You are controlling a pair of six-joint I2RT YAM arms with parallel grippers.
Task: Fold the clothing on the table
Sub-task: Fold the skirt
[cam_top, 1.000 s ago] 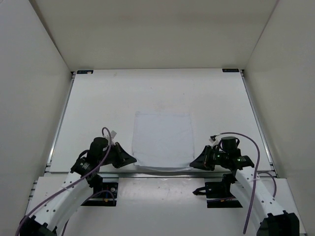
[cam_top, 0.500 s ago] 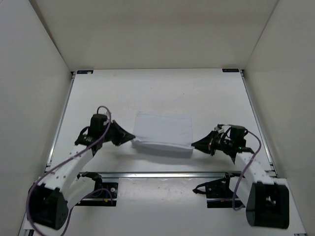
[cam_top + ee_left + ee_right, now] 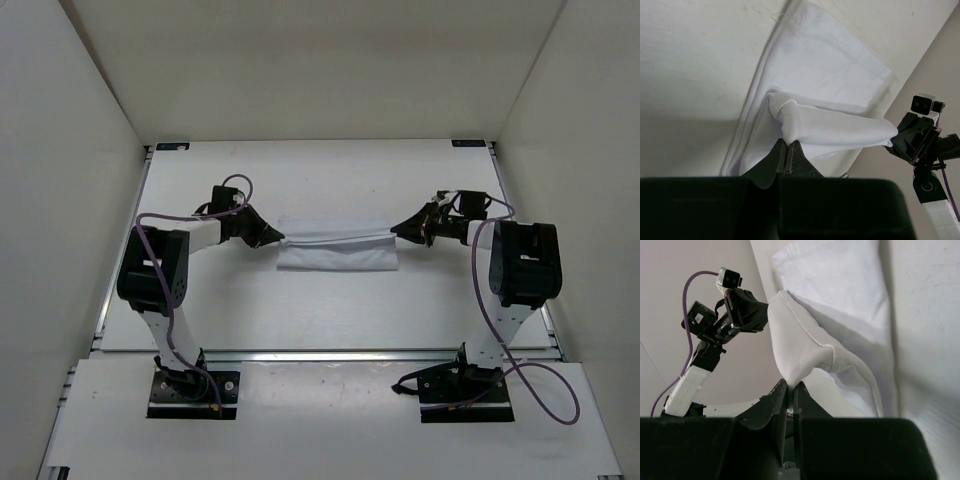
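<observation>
The clothing, a pale bluish-white cloth, lies folded over on itself as a narrow band in the middle of the table. My left gripper is shut on its left near corner, lifted over the band's middle. My right gripper is shut on the right near corner a little higher. In the left wrist view the pinched fabric stretches taut from my left gripper toward the other arm. The right wrist view shows the cloth rising out of my right gripper.
White walls enclose the table on three sides. Metal rails run along the table edges, with black brackets at the far corners. Both arm bases sit at the near edge. Purple cables loop beside the right arm.
Both grippers have carried the clothing's near edge from the table's front up and away toward its far edge, folding the cloth over into a narrow band. Both stayed shut throughout.
</observation>
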